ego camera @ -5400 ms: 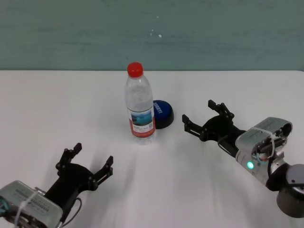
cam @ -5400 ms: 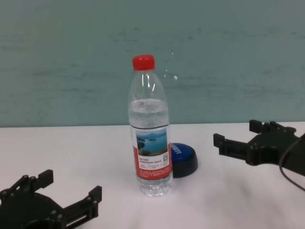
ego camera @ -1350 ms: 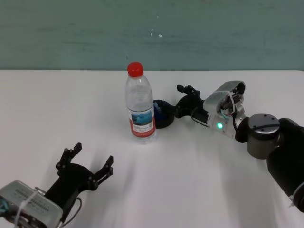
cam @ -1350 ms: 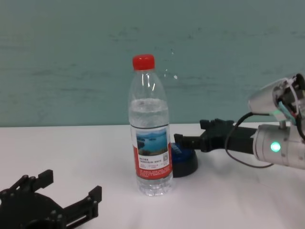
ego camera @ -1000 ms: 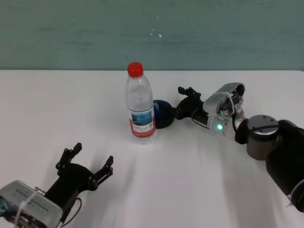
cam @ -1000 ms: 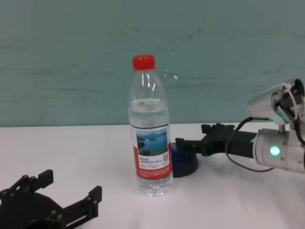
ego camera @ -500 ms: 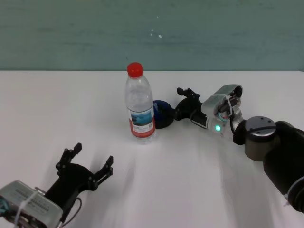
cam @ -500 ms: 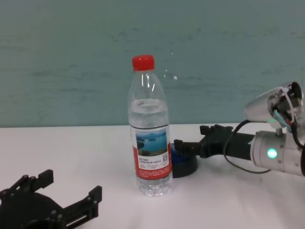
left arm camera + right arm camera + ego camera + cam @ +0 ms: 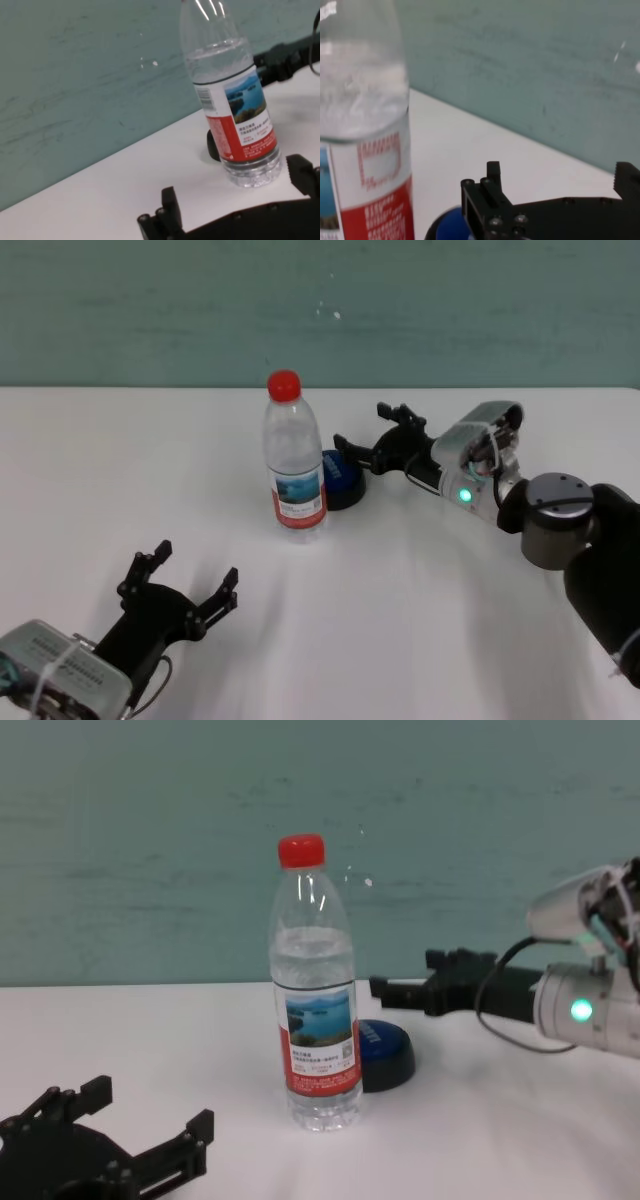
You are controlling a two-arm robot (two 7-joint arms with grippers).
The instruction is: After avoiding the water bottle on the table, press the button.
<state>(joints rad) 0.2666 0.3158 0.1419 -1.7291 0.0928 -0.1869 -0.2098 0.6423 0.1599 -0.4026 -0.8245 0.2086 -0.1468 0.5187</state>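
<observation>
Left gripper point(image 9: 180, 592) parked at near left, jaws wide, empty. Water bottle point(image 9: 294, 458) upright mid-table point(image 9: 90, 470); button point(image 9: 339, 479) touching or just beside its right-far side. Right gripper point(image 9: 370, 448) above the button's right edge, jaws wide, empty.

Risk: pressing leftward could clip the bottle and topple it.

Count: one bottle, one button, two grippers.

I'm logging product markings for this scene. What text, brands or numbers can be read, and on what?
Water bottle label: a lake photo, small print and a barcode, all too small to read.
Button: white lettering on its blue top, too blurred to read.
Nothing else carries text.
</observation>
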